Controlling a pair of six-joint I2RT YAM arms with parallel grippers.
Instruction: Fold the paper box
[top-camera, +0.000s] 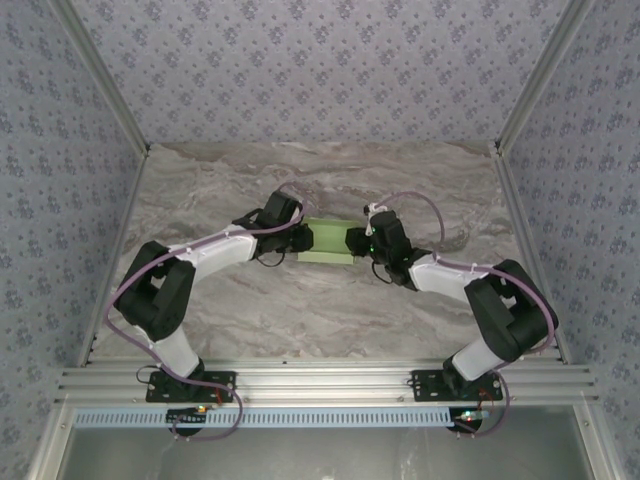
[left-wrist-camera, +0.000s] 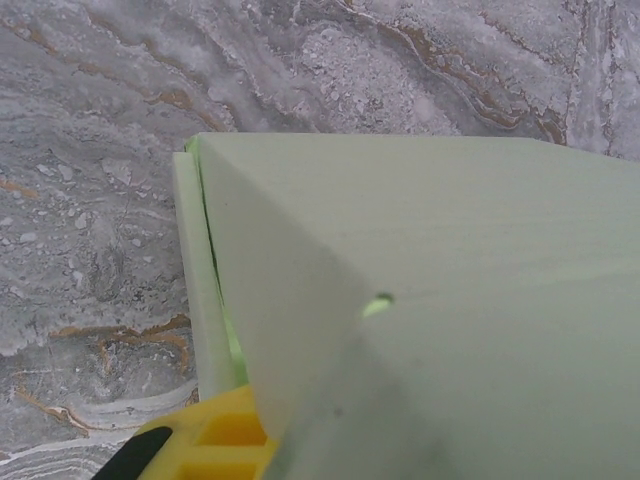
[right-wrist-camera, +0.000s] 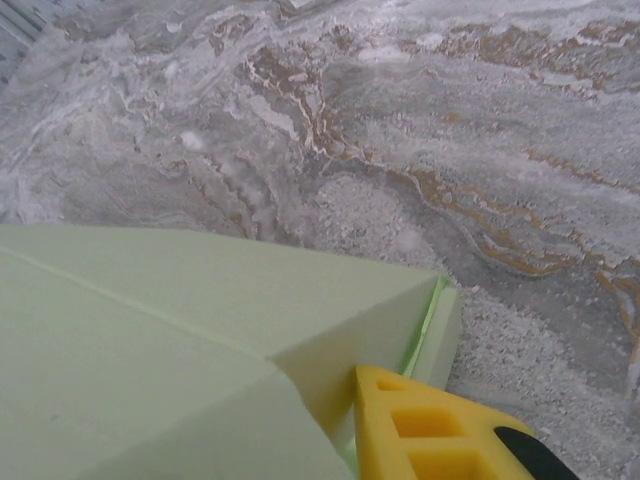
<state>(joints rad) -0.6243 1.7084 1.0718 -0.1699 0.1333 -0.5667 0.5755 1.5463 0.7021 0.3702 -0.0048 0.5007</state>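
Seen from above, I am holding the paper box (top-camera: 328, 241) between my two grippers, over the middle of the marbled table (top-camera: 300, 320). My left gripper (top-camera: 303, 240) is clamping the box's left end, and my right gripper (top-camera: 355, 243) is clamping its right end (each pair of jaws is nearly together on the thin card). In my left wrist view, pale green card is running close past one yellow finger (left-wrist-camera: 215, 440), with a small slit showing on a crease. In my right wrist view, a folded corner is sitting against another yellow finger (right-wrist-camera: 430, 430).
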